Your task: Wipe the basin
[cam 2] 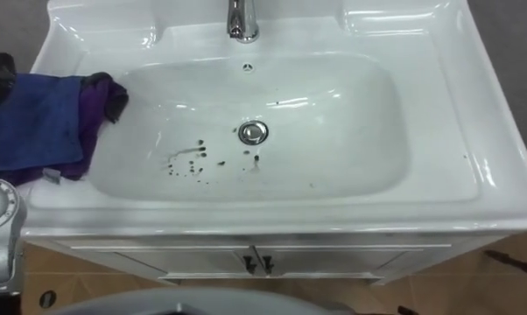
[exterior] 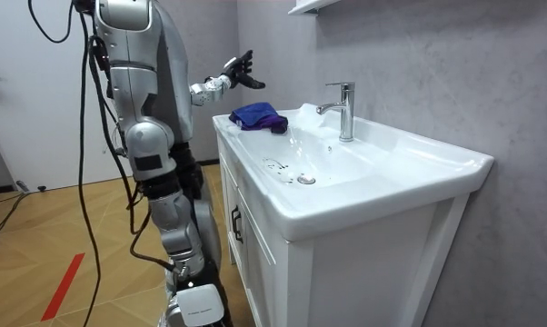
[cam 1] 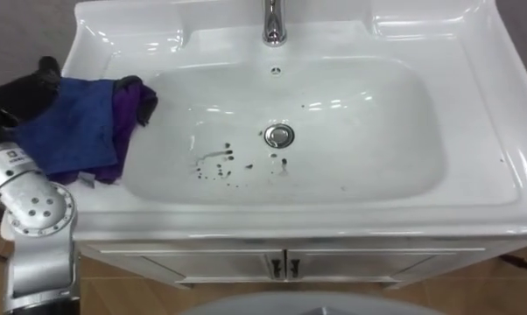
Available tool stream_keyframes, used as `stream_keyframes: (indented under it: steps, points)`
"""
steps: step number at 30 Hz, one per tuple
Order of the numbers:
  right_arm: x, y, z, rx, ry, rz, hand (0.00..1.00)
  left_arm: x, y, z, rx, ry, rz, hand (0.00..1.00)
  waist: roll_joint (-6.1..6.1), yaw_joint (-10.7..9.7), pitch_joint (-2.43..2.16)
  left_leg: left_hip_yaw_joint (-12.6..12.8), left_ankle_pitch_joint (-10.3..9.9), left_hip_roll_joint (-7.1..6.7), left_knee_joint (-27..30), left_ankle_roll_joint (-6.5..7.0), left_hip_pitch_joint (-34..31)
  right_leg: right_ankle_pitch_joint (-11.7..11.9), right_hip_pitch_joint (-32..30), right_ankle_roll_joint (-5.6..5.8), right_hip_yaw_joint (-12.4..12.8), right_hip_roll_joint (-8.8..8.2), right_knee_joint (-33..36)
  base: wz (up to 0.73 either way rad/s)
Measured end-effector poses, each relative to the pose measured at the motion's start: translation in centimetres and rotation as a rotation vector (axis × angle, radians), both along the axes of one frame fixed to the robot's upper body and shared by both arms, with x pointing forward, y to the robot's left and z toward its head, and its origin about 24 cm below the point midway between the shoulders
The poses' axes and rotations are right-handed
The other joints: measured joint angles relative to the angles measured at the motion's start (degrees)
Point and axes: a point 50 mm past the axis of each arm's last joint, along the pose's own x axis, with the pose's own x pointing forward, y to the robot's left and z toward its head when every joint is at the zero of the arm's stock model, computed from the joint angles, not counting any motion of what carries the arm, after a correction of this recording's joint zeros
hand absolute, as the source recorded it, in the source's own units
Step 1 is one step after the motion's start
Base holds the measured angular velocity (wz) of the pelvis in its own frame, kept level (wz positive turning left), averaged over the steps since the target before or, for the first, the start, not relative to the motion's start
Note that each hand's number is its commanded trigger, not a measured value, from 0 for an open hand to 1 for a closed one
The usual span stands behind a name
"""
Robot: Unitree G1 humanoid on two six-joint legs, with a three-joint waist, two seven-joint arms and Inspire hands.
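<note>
A white basin (cam 1: 474,105) fills the view in front of me, with dark spots (cam 1: 220,162) on the bowl floor just left of the drain (cam 1: 279,135). A blue and purple cloth (cam 1: 71,127) lies bunched on the basin's left rim, one corner hanging into the bowl. My left hand (cam 1: 23,87) is at the far left beside the cloth. In the room view this hand (exterior: 240,71) is raised above and beyond the cloth (exterior: 258,116), fingers spread, holding nothing.
A chrome faucet (cam 1: 274,22) stands at the back centre of the basin. White cabinet doors (cam 1: 281,262) sit under the front edge. I stand close against the vanity's front; a grey wall runs behind it.
</note>
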Motion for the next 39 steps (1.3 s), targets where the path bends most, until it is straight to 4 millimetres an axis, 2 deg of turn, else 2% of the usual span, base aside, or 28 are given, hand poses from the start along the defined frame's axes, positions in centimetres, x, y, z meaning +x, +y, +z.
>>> stream_keyframes:
  steps: [6, 10, 16, 25, 39]
  points:
    - [0.2, 0.2, 0.0, 0.013, -0.011, 0.003, 0.0, 0.4, -1.0, -0.5, 0.002, 0.035, -0.063, 0.0, -0.14, -0.8, 0.03, -0.1, 0.0, 0.01, -0.3, 0.0, 0.1, 0.0, 0.0, 0.0, 0.0, 0.01, -0.1, 0.0]
    - [0.4, 0.2, -0.1, 0.015, -0.01, 0.006, 0.0, 0.7, -1.8, -2.0, -0.018, 0.101, -0.103, 0.0, -0.26, -1.0, 0.07, 0.0, 0.0, 0.01, -0.3, 0.0, 0.1, 0.0, 0.1, 0.0, 0.0, 0.03, -0.1, 0.0]
    - [0.7, 0.3, -0.1, 0.02, -0.011, 0.012, 0.0, 0.7, -1.9, -2.6, -0.025, 0.135, -0.119, 0.0, -0.45, -1.9, 0.21, 0.0, 0.0, 0.01, -0.3, 0.0, 0.1, 0.0, 0.1, 0.0, 0.0, 0.03, -0.1, 0.0]
    - [0.6, 0.6, -0.2, 0.037, -0.012, 0.006, 0.0, 0.6, -1.7, -4.0, -0.038, 0.205, -0.116, 0.0, -0.82, -2.0, 0.25, 0.4, 0.0, 0.09, -0.4, 0.0, 0.0, 0.0, -0.2, 0.0, 0.1, 0.07, -0.1, 0.0]
    - [0.5, 0.5, -0.2, 0.038, -0.013, -0.012, 0.0, 0.6, -1.9, -4.6, 0.075, 0.29, -0.136, 0.0, -0.47, -2.4, 0.08, 0.4, 0.0, 0.08, -0.4, 0.0, 0.1, 0.0, -0.2, 0.0, 0.2, 0.08, -0.1, 0.0]
